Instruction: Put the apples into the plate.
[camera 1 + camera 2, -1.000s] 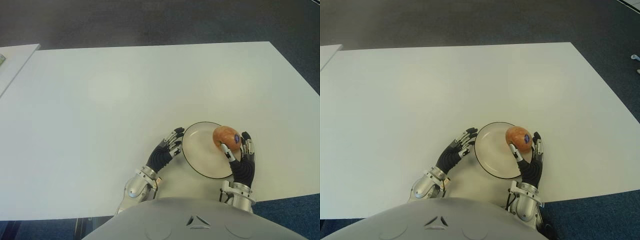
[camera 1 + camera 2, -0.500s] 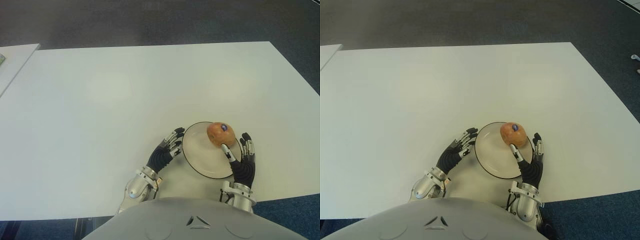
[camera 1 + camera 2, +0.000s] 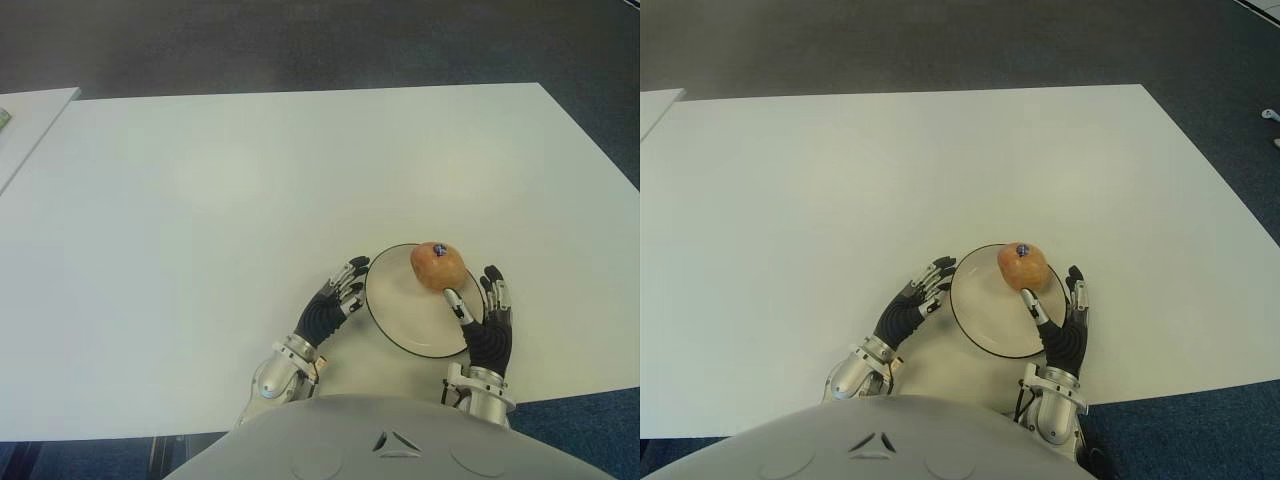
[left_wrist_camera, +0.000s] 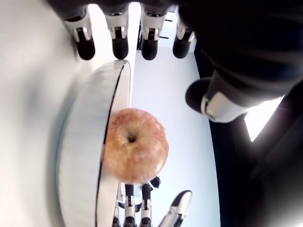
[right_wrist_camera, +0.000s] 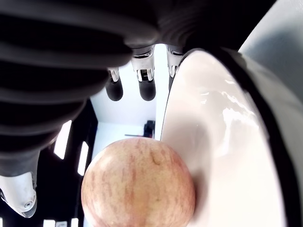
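1. Round red-yellow apple (image 3: 437,265) sits inside the white black-rimmed plate (image 3: 400,310), at its far right edge, free of both hands.
2. Right hand (image 3: 482,322) is at the plate's near right rim, fingers spread, holding nothing.
3. Left hand (image 3: 333,303) is just left of the plate on the white tabletop (image 3: 250,180), fingers extended and relaxed, empty.

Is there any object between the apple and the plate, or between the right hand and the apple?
Nothing visible stands between them. The apple already lies in the plate, at its far side. The right hand, open, is just on the near side of the apple; the left hand, also open, is at the plate's left rim.
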You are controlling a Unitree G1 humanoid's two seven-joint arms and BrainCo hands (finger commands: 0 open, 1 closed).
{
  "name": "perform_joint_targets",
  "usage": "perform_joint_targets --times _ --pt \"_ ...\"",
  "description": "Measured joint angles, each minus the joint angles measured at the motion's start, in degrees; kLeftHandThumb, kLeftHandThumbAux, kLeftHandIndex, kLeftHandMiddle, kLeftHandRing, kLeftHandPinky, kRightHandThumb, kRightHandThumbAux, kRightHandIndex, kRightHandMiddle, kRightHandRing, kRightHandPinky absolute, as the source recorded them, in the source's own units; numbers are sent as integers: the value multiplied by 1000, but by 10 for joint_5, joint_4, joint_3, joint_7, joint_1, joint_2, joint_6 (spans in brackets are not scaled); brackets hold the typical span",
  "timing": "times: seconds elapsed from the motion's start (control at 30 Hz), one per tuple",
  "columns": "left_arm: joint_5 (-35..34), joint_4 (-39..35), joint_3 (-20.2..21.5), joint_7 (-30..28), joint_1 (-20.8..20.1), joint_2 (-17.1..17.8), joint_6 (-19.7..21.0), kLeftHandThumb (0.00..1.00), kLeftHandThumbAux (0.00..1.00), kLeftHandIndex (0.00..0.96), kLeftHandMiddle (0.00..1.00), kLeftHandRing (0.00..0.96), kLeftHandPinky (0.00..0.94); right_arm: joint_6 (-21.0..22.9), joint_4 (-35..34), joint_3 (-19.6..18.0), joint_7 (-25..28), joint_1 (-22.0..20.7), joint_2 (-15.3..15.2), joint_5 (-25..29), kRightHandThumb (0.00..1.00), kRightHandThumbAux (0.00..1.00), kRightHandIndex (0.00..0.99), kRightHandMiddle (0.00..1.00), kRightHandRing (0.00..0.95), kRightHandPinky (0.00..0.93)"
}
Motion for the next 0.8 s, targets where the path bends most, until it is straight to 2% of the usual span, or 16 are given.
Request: perform_joint_targets --times 0.17,0.37,0.47,0.63,0.8 --pt "-18 3 19 7 -11 -5 11 0 564 0 0 0 4 4 -7 -3 4 2 0 6 15 562 0 78 46 18" --pt "-52 -27 76 14 -56 3 78 0 590 10 0 0 12 7 -14 -9 11 10 -1 7 17 558 0 75 47 28" --pt "-52 -55 96 26 -65 10 90 0 595 12 0 0 18 7 -19 -10 14 24 0 7 18 556 0 73 46 33" --pt "-51 -74 89 33 -60 4 103 0 591 3 0 3 23 9 -23 -10 20 34 -1 7 20 558 0 70 45 37" --pt "-50 -87 73 48 -32 -7 125 11 583 4 6 14 44 10 -26 -10 23 39 0 7 14 559 0 63 40 25"
